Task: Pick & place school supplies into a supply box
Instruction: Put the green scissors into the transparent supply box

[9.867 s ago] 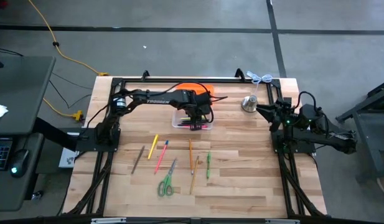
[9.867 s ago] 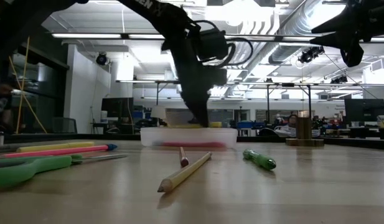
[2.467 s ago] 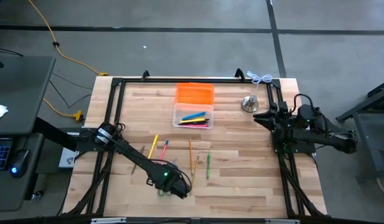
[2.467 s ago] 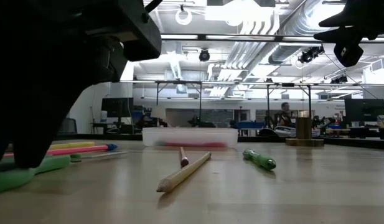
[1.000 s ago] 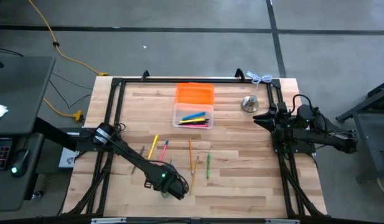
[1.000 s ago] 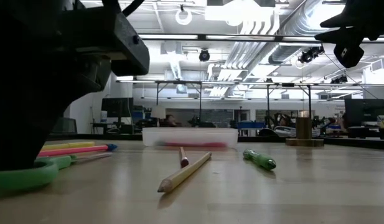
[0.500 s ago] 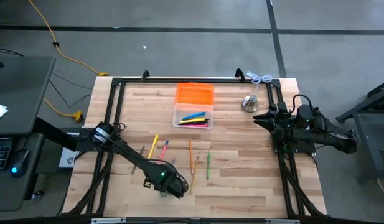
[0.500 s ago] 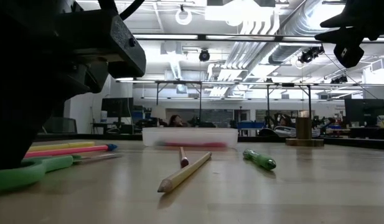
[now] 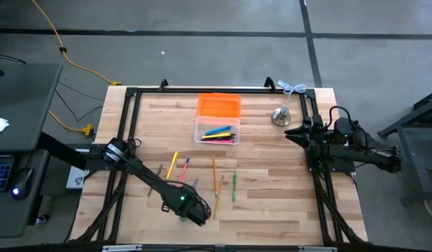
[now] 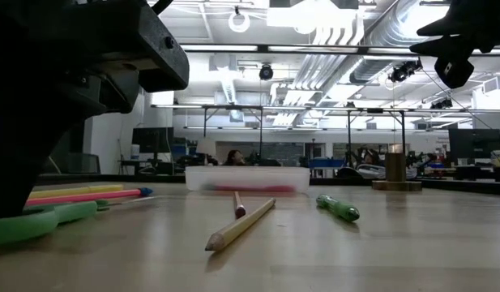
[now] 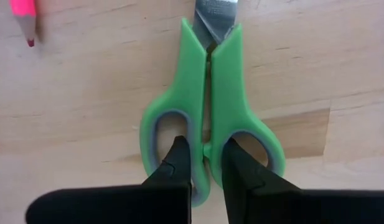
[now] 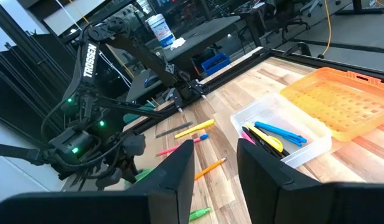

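Note:
The green-handled scissors (image 11: pixel 228 87) lie flat on the wooden table near its front edge, and their handle also shows in the low view (image 10: pixel 27 225). My left gripper (image 11: pixel 205 149) points down over them (image 9: pixel 192 211), one finger in each handle loop, shut on the handles. The clear supply box (image 9: pixel 217 133) with its orange lid (image 9: pixel 219 106) folded back stands at the far middle and holds several pens. My right gripper (image 12: pixel 215 168) waits raised at the table's right side (image 9: pixel 289 133), open, holding nothing. My left gripper pinches the scissors where the two handle loops meet (image 11: pixel 202 174). One finger (image 11: pixel 179 155) stands inside each loop, so the loops' inner walls lie between them. The fingers come from above, pointing down. The scissors lie flat on the table, blades toward the far side.
On the table between scissors and box lie a yellow pencil (image 9: pixel 172 164), a pink one (image 9: pixel 181 175), a dark one (image 9: pixel 155 180), an orange one (image 9: pixel 215 175), a wooden one (image 9: pixel 218 196) and a green marker (image 9: pixel 234 186). A silvery bell (image 9: pixel 280 116) stands at the far right.
My left gripper has moved from the supply box to the scissors, and its fingers now stand inside the handle loops. The scissors still lie flat where they were.

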### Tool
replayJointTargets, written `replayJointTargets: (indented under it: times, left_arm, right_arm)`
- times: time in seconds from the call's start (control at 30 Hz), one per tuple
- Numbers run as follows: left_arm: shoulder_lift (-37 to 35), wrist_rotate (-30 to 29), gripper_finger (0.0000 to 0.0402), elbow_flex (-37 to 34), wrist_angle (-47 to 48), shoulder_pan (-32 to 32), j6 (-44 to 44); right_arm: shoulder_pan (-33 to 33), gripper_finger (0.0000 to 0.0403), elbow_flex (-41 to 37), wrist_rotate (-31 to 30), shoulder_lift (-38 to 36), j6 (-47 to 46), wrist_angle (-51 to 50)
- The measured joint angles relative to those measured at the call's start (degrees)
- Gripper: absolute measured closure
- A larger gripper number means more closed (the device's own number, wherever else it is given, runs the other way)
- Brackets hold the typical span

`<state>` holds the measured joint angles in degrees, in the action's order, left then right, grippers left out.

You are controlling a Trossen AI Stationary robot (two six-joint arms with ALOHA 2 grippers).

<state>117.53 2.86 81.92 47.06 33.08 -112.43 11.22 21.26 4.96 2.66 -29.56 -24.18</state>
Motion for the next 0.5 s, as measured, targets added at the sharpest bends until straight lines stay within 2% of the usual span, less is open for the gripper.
replayJointTargets:
  times: [0.5]
  left_arm:
    - [0.42,-6.76,0.0334,11.22,12.11,0.00,4.22]
  right_arm:
    - [-0.01,0.0304,0.00,-0.01,0.00,0.00,-0.09]
